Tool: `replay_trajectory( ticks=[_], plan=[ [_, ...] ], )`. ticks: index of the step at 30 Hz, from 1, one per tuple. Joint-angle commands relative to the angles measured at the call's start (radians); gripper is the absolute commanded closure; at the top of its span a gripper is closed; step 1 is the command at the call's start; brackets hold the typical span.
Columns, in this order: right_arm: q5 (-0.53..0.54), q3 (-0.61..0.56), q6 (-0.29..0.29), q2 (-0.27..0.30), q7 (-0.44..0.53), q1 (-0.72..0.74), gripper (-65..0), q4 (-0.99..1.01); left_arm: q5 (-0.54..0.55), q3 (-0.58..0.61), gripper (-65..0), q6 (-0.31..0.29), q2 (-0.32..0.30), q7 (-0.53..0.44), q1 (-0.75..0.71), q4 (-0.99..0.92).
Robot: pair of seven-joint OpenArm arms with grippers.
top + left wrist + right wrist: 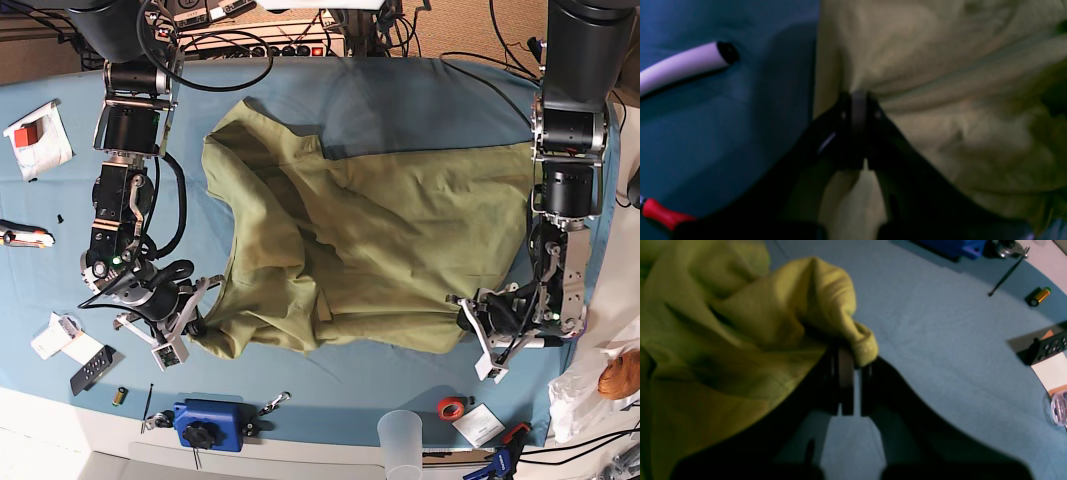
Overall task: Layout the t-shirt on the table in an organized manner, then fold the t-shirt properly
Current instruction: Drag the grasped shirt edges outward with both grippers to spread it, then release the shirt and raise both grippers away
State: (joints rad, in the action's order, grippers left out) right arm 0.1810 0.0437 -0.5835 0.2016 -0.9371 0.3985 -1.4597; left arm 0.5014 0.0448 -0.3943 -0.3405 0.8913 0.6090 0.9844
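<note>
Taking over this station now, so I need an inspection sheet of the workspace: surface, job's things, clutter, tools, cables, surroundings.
Surface: table under a teal cloth, lightly creased.
Job's things: t-shirt spread but rumpled, not folded.
Clutter: blue box, clear cup, red tape roll, battery, remote.
Tools: left tool shut on t-shirt edge; right tool shut on a bunched corner.
Cables: black leads loop along the far edge.
Surroundings: power strip behind the table.
</note>
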Motion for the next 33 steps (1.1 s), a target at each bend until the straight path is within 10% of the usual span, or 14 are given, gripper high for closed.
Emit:
replay_trajectory(
  ticks=[1,7,17,21,25,33],
  plan=[
    [0.005,0.003,0.005,0.008,0.037,0.029,0.0,-0.018,0.003,-0.004,0.0,0.008,-0.011,-0.019,0.027,0.016],
    [0.001,0.003,0.006,0.009,0.099,0.029,0.0,-0.018,-0.008,-0.004,-26.3,0.035,-0.011,-0.010,0.029,0.017],
    [-0.043,0.003,0.029,0.009,0.167,0.048,0.0,-0.018,0.070,-0.004,-26.2,0.062,-0.012,0.108,0.039,0.077],
    [-0.043,0.003,-0.003,0.009,0.173,0.048,-22.0,-0.018,0.111,-0.036,-26.2,0.054,-0.011,0.157,0.039,0.138],
    [-0.026,0.003,0.017,0.010,0.157,0.057,-24.9,-0.019,0.212,-0.118,-26.2,0.053,-0.011,0.242,0.036,0.196],
    [0.343,0.132,-0.048,0.010,-0.149,0.058,-24.8,-0.154,0.383,-0.279,-26.1,-0.052,-0.013,0.402,-0.023,0.253]
  ],
)
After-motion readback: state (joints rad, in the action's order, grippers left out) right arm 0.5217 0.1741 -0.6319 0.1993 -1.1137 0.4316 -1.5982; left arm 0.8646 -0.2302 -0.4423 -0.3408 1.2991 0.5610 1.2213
